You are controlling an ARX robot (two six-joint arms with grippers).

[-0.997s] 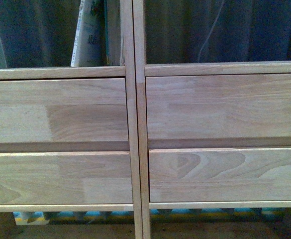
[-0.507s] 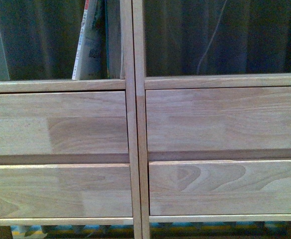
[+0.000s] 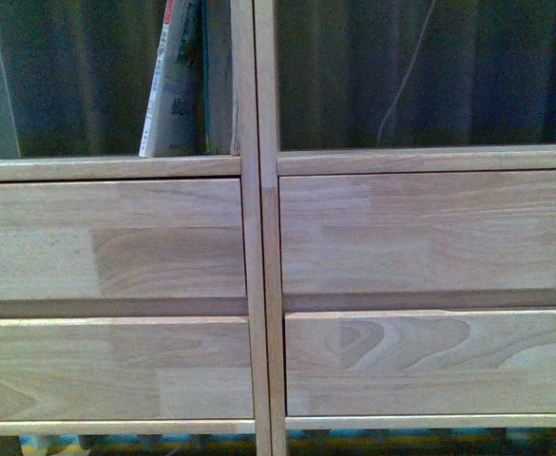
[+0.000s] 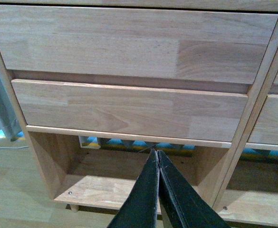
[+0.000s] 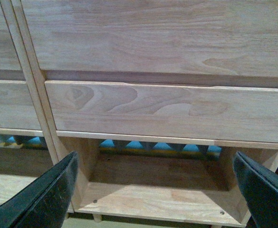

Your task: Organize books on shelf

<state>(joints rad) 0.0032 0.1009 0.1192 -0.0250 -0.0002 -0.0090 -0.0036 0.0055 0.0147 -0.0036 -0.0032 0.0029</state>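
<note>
1. In your front view the shelf (image 3: 258, 237) fills the frame: two columns split by a double upright, with two plain drawer fronts stacked on each side.
2. The books (image 3: 175, 85) stand in the open compartment above the left drawers, at its right end next to the centre upright. The outermost one leans with its top toward the upright; its pale cover carries grey lettering and a red patch near the top, with a teal edge showing just behind it.
3. The compartment above the right drawers shows only a dark curtain behind it.
4. Neither arm appears in your front view.
5. Your left gripper (image 4: 157, 154) has its black fingers pressed together, tips meeting, nothing between them. It sits in front of the open bottom compartment of the left column, below the lower drawer.
6. Your right gripper (image 5: 155, 190) has its fingers (image 5: 48, 194) spread wide apart and empty, framing the bottom compartment under the right column's drawers.
7. A blue patterned strip (image 5: 153, 146) shows behind both bottom compartments.
</note>
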